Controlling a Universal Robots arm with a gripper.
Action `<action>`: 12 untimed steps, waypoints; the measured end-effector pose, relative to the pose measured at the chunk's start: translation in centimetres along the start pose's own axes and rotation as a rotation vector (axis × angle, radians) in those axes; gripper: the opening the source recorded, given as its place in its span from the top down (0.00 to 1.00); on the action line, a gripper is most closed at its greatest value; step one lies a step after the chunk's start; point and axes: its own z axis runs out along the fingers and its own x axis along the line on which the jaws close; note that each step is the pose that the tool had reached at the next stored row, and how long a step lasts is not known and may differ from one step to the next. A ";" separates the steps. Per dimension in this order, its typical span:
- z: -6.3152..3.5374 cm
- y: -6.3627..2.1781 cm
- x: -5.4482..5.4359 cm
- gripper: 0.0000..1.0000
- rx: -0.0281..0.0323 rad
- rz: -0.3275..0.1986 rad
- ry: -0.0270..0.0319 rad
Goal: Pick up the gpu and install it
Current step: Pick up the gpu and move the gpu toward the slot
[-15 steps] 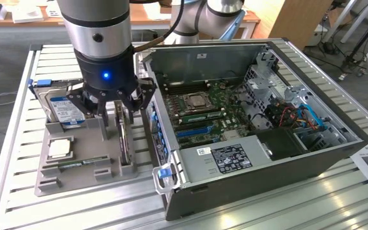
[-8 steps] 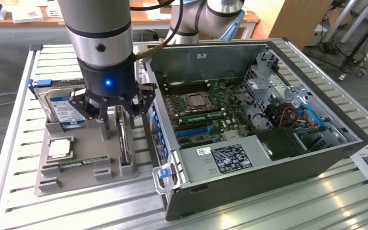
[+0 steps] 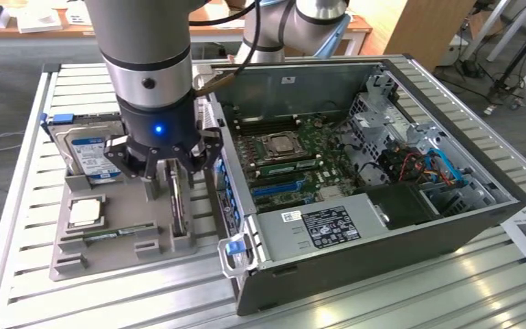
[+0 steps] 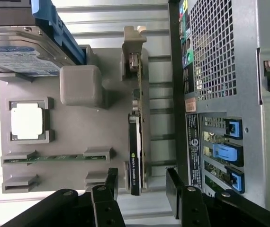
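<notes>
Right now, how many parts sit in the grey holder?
4: hard drive standing at one end, processor chip flat, memory stick beside it, gpu on edge below the open gripper. The arm may hide more.

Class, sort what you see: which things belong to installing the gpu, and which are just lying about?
Job: gpu, open jaws, computer case, motherboard.
Lying about: hard drive, processor chip, memory stick.
</notes>
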 end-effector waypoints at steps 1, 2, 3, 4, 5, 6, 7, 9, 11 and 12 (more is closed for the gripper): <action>0.14 -0.01 0.0 0.47 -0.0004 0.000 -0.0003; 0.26 -0.01 0.0 0.47 -0.0008 0.000 -0.0007; 0.40 -0.01 0.0 0.47 -0.0014 0.000 -0.0012; 0.54 -0.01 0.0 0.47 -0.0022 0.000 -0.0015; 0.67 -0.01 0.0 0.47 -0.0028 0.000 -0.0019; 0.80 -0.01 0.0 0.47 -0.0031 0.000 -0.0024; 0.93 -0.01 0.0 0.47 -0.0033 0.000 -0.0032; 1.15 0.03 0.0 0.47 -0.0042 0.000 -0.0055; 1.32 0.13 0.0 0.47 -0.0072 0.000 -0.0079; 1.41 0.21 0.0 0.47 -0.0108 0.000 -0.0087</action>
